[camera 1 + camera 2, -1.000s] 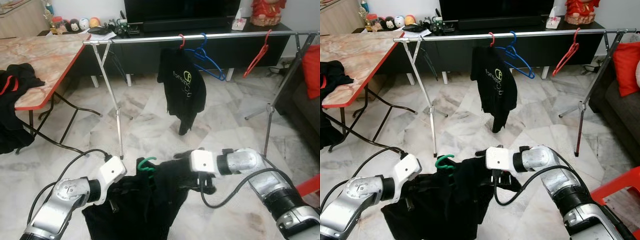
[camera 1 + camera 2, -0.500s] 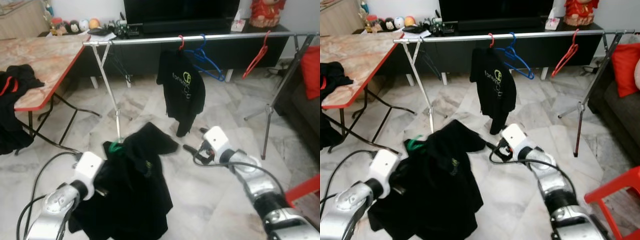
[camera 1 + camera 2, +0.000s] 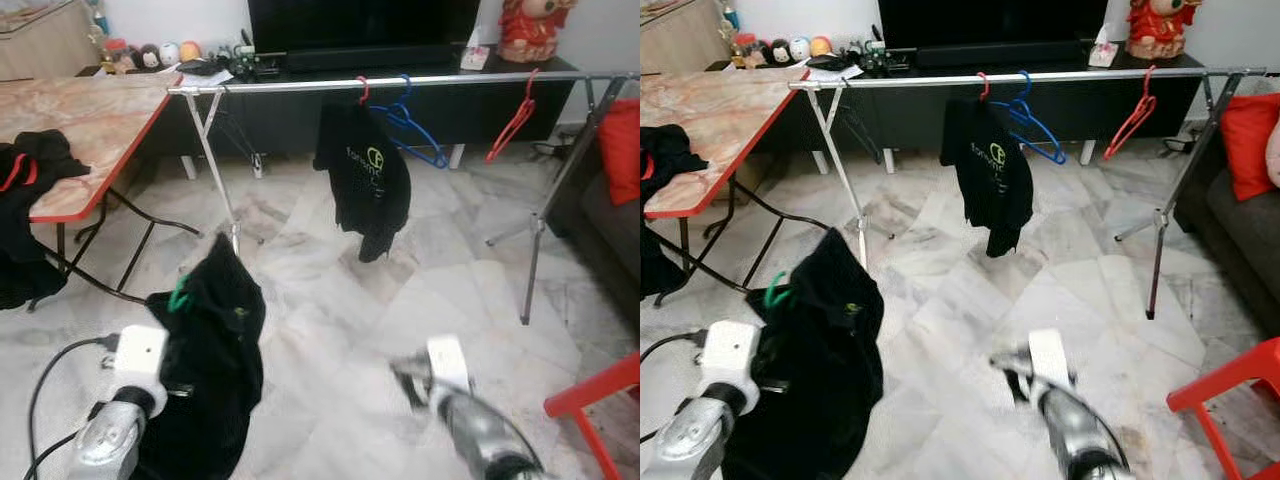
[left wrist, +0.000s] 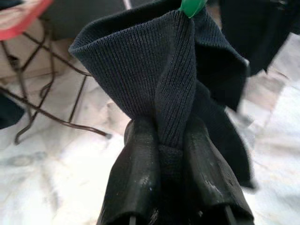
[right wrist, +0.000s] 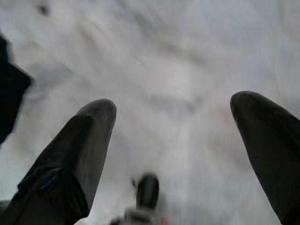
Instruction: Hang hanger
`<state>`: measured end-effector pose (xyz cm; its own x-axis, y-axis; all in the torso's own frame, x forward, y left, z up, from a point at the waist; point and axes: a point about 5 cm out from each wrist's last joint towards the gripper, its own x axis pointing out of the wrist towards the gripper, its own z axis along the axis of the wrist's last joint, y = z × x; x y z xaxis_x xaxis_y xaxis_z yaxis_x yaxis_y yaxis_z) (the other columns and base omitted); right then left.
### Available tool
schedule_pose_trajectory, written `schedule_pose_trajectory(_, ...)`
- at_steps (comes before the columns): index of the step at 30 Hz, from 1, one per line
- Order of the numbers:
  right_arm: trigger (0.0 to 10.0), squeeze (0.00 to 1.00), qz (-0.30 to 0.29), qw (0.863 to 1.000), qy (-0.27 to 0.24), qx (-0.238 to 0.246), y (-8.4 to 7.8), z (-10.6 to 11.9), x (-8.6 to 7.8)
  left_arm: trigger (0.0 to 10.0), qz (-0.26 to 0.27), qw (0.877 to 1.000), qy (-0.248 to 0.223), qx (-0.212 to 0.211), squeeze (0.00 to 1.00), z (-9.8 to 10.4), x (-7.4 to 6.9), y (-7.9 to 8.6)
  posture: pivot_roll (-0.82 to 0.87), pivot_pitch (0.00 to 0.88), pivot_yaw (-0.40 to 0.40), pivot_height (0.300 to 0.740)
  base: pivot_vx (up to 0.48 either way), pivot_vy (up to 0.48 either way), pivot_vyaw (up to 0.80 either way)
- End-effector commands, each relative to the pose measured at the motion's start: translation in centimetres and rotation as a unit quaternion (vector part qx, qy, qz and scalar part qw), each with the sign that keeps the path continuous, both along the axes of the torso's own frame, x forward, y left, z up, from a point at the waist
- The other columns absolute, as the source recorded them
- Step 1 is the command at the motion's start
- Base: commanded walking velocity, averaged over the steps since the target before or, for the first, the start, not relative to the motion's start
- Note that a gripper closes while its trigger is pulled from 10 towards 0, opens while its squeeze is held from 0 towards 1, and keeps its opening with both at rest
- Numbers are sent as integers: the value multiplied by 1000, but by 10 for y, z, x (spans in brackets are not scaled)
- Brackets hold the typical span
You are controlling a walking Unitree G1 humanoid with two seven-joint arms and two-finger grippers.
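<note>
Your green hanger (image 3: 179, 297) sits at the near left of the scene, just its hook poking out of the top of the black shirt (image 3: 212, 360) it carries, and that shirt hangs down over the marble floor (image 3: 330, 300) in front of your left arm. In the left wrist view you can see the left gripper (image 4: 171, 140) with its two black fingers (image 4: 136, 178) pressed together on a bunched fold of the dark knit fabric, the green tip of the hanger showing just above the fold. Your right gripper (image 5: 173, 136) is low at the near right, blurred in the head views; its wrist view shows the fingers (image 5: 79, 145) spread wide apart with nothing between them, only pale floor beyond. Farther off, the silver clothes rail (image 3: 400, 80) runs across the room from left to right on its crossed legs. On it you have a black t-shirt with a yellow-green logo (image 3: 368, 175) hanging from a red hanger hook (image 3: 362, 85), a bare blue hanger (image 3: 415, 125) just to its right, and a bare red hanger (image 3: 512, 120) further right still. At the far left stands a marble-topped table with a red edge (image 3: 90, 120), with dark clothing (image 3: 30, 200) draped over its near corner. Beyond the rail is a black TV stand (image 3: 300, 70), and at the near right edge the corner of a red chair (image 3: 600, 400).
</note>
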<state>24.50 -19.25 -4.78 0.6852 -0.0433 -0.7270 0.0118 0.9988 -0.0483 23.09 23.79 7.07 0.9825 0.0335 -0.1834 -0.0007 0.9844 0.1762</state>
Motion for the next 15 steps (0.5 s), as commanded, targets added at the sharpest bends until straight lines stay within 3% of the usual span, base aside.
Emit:
schedule_pose_trajectory(1, 10000, 0, -39, 999, -9, 5, -4, 4, 5, 10000, 2, 999, -35, 4, 0, 12, 1, 0, -47, 0, 47, 740, 0, 0, 0)
schedule_pose_trajectory(4, 10000, 0, -105, 994, -2, 28, -7, -1, -2, 10000, 0, 1000, -27, 0, 0, 8, -2, -4, -43, 0, 47, 740, 0, 0, 0)
schedule_pose_trajectory(8, 10000, 0, -91, 995, 7, 35, 0, -8, -11, 10000, 8, 999, -30, -17, 0, 7, -1, -8, -55, 0, 54, 740, 0, 0, 0)
schedule_pose_trajectory(15, 10000, 0, -76, 996, 44, 14, -2, -20, -30, 10000, -5, 1000, -23, -15, 0, 4, 1, -16, -56, 0, 57, 740, 318, 0, 0)
